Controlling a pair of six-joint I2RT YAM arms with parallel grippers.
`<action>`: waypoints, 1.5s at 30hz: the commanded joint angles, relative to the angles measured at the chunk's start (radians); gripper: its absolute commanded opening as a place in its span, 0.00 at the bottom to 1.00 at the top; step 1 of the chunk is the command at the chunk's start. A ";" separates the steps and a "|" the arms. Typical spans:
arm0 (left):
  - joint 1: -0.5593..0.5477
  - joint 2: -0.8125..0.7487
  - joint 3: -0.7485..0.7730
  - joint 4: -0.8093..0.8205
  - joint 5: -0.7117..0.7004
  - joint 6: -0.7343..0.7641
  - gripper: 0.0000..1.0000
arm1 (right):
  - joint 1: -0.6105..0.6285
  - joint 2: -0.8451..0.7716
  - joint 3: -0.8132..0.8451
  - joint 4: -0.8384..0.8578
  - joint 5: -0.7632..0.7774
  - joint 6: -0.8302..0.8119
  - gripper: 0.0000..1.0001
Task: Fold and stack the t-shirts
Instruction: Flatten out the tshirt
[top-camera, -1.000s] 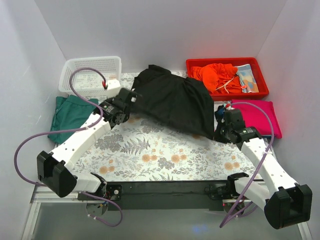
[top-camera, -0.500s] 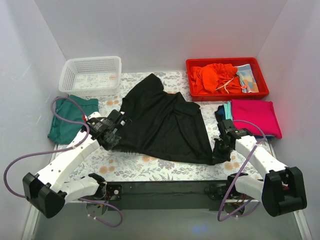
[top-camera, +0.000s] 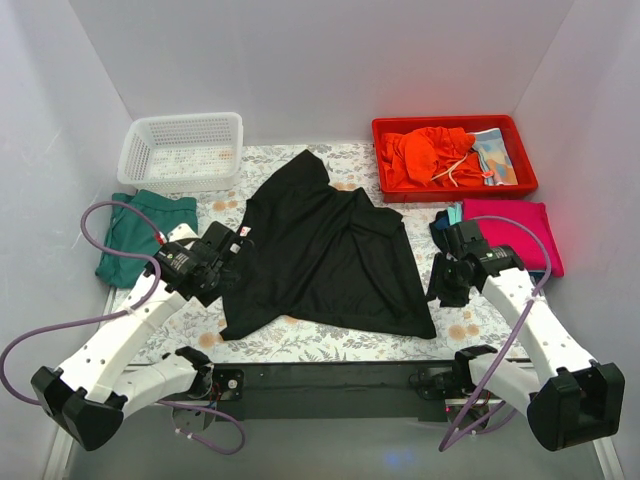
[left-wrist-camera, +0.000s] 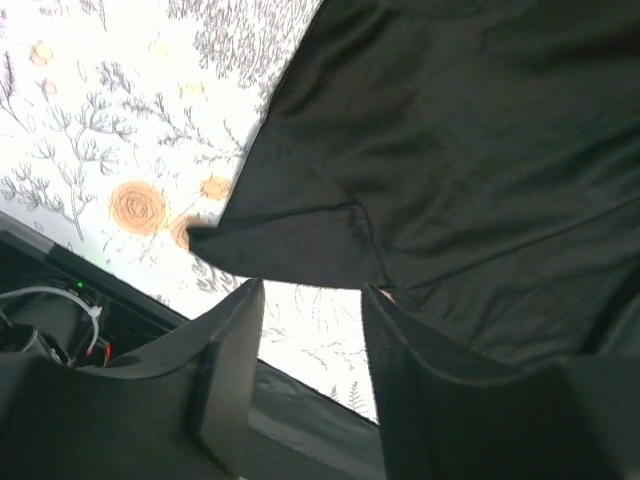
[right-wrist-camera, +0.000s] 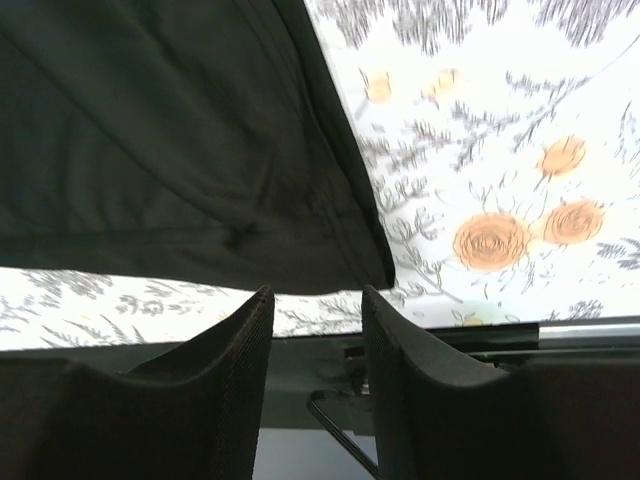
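Observation:
A large black t-shirt (top-camera: 330, 255) lies spread flat on the floral table cover. My left gripper (top-camera: 236, 262) hangs open just above its near left hem. In the left wrist view the gripper (left-wrist-camera: 312, 288) has nothing between its fingers, and the shirt's hem corner (left-wrist-camera: 290, 250) lies just past the tips. My right gripper (top-camera: 443, 285) is open over the near right corner. The right wrist view shows the gripper (right-wrist-camera: 318, 292) empty, with the shirt's corner (right-wrist-camera: 350, 250) beyond it. A folded green t-shirt (top-camera: 140, 235) lies at the left. A magenta one (top-camera: 510, 235) lies at the right on teal and navy ones (top-camera: 448, 220).
A white mesh basket (top-camera: 182, 150) stands at the back left. A red tray (top-camera: 520, 150) at the back right holds orange cloth (top-camera: 430, 152). A black rail (top-camera: 330, 378) runs along the near table edge between the arm bases.
Both grippers drew the black shirt toward the near edge, laid it flat, then opened and let go of it.

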 joint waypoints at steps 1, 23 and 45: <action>-0.004 -0.005 0.040 -0.050 -0.089 0.020 0.48 | -0.003 0.051 0.083 0.054 0.022 -0.002 0.47; 0.244 0.538 0.022 0.677 0.179 0.474 0.50 | 0.146 0.645 0.281 0.431 -0.153 -0.115 0.45; 0.384 0.536 -0.273 0.562 0.346 0.250 0.41 | 0.148 0.671 0.120 0.284 -0.022 -0.020 0.32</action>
